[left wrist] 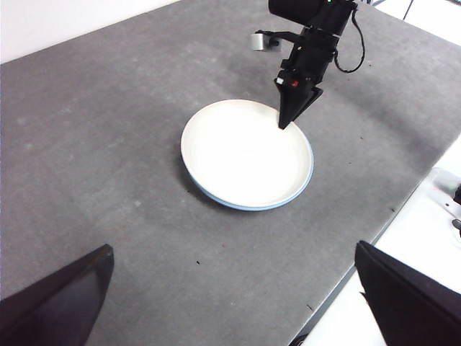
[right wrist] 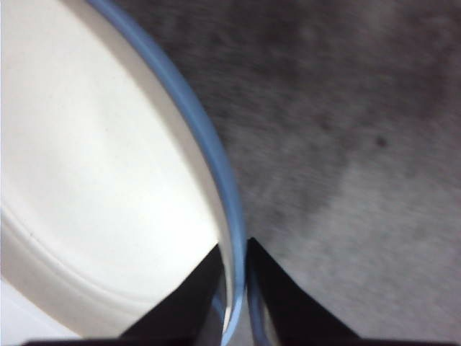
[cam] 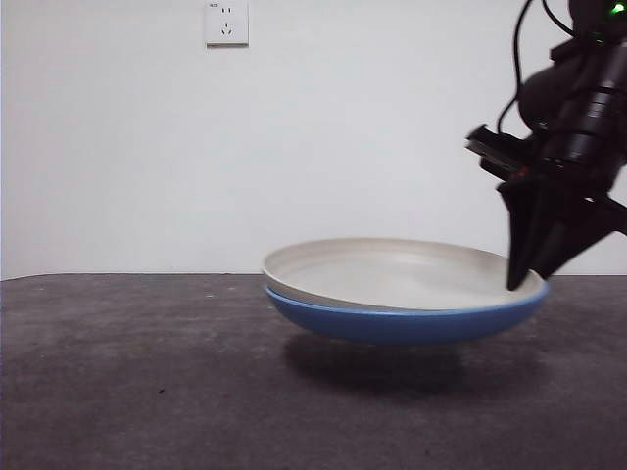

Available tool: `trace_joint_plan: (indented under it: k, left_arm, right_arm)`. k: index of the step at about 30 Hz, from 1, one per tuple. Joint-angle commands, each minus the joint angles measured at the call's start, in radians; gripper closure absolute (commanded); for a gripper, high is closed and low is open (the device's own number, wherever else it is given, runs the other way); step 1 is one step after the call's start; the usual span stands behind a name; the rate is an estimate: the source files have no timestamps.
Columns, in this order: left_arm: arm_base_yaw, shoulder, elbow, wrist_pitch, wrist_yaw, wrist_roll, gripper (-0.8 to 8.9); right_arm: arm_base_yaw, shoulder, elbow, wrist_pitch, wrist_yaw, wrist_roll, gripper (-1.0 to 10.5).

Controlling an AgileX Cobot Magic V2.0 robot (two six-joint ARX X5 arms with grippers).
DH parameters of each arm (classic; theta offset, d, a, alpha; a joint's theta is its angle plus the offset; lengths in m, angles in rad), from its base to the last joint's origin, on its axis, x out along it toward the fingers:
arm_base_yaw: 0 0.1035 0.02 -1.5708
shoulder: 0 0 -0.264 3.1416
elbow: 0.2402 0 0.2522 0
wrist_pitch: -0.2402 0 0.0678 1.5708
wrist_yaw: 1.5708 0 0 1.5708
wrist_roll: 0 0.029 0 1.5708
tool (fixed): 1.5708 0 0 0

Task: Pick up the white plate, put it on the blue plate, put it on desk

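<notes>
White plate (cam: 392, 272) sits nested inside the blue plate (cam: 402, 321), and in the front view the stack hangs clear of the desk (cam: 137, 382), its shadow below. Behind the wide, bare grey desk stands a white wall (cam: 343, 127) with a socket (cam: 226, 22). Right gripper (right wrist: 234, 252) has its jaws nearly closed, pinching both rims at the stack's edge. Left gripper (left wrist: 230, 288) hangs high, jaws spread wide, holding nothing.

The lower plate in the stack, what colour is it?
Blue. The lower plate shows best in the front view, under the white plate.
</notes>
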Motion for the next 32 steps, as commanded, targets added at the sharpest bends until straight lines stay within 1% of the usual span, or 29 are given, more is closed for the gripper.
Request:
trace_joint_plan:
  k: [1,7,20,25,32]
  left_arm:
    - [-0.008,0.004,0.010,0.015,-0.003,0.013,1.52]
    - [-0.008,0.004,0.010,0.014,-0.003,0.012,1.52]
    - [-0.008,0.004,0.010,0.014,-0.003,0.012,1.52]
    - [-0.008,0.004,0.010,0.011,-0.002,0.011,1.52]
    - [-0.008,0.004,0.010,0.008,-0.002,0.009,1.52]
  right_arm:
    - [0.034,0.010,0.027,0.019,-0.016,0.048,9.4]
    - [0.093,0.047,0.027,0.056,-0.017,0.096,9.4]
    - [0.197,0.147,0.027,0.097,-0.016,0.125,9.4]
    - [0.201,0.161,0.027,0.097,0.014,0.124,9.4]
    - [0.196,0.160,0.027,0.055,0.014,0.109,9.4]
